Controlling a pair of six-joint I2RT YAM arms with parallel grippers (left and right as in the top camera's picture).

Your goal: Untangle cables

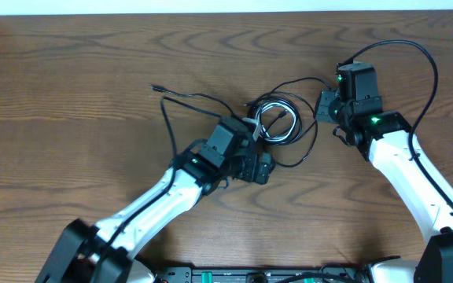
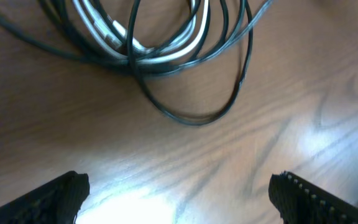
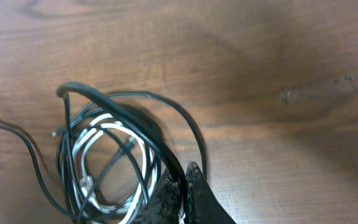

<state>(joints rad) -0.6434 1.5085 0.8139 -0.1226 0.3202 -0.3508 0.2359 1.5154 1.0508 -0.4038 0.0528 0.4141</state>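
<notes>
Two cables (image 1: 280, 124) are lying coiled together at the centre of the table (image 1: 69, 55), the right gripper (image 3: 182, 186) is pinching the black cable (image 3: 120, 112) at the tangle's right edge, and the left gripper (image 2: 179, 196) is hovering wide open on the near side, likely needing to pin the white cable (image 3: 107, 126) before any pulling apart.

Two robot arms reach over one wooden tabletop (image 1: 69, 157) — a left arm (image 1: 163, 192) and a right arm (image 1: 411, 169). Each ends in one claw, so two claws: the left claw (image 2: 179, 193) and the right claw (image 3: 188, 177). Two thin cables lie tangled in a single heap near the middle — one black cable (image 1: 187, 96) and one white cable (image 2: 107, 30). One small black plug (image 1: 156, 88) shows at the far left. One thicker black lead (image 1: 427, 63) loops off the right arm.
</notes>
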